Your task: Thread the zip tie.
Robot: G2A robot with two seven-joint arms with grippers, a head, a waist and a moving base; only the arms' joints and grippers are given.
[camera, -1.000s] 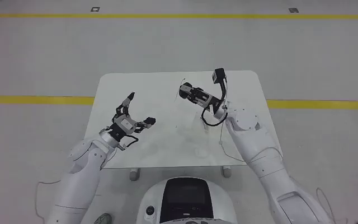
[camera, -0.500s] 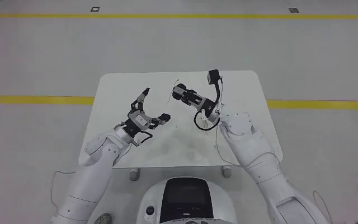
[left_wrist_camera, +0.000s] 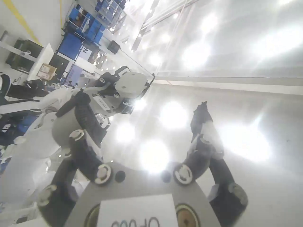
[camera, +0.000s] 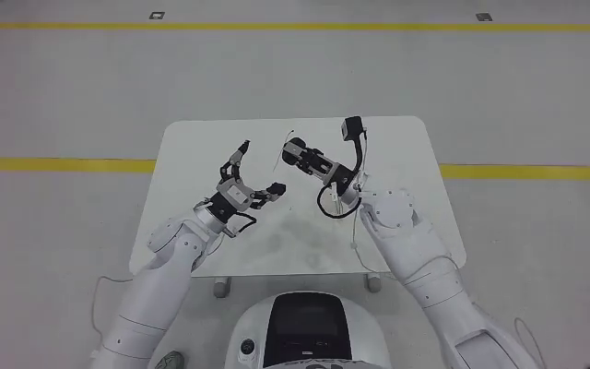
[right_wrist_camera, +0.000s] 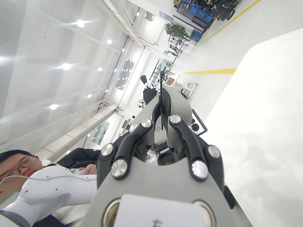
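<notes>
A thin black zip tie (right_wrist_camera: 161, 88) is pinched between the fingers of my right gripper (right_wrist_camera: 162, 100), which is shut on it; the strap sticks out past the fingertips. In the top view the right gripper (camera: 289, 153) hovers above the white table's (camera: 396, 138) middle, with the zip tie (camera: 289, 138) showing as a faint line. My left gripper (camera: 261, 167) is just to its left, open, fingers spread wide and empty. The left wrist view has the open left gripper (left_wrist_camera: 139, 109) facing the right gripper (left_wrist_camera: 127, 88) and the zip tie (left_wrist_camera: 150, 83).
The table's bare top (right_wrist_camera: 260, 100) lies under both arms. A black cable (camera: 330, 198) loops from the right wrist, whose camera block (camera: 351, 127) stands up behind the gripper. The table's edges are well away from both grippers.
My left arm has swung up and to the right, bringing its open gripper close to the right gripper. The right gripper has shifted slightly left with the zip tie still in it.
</notes>
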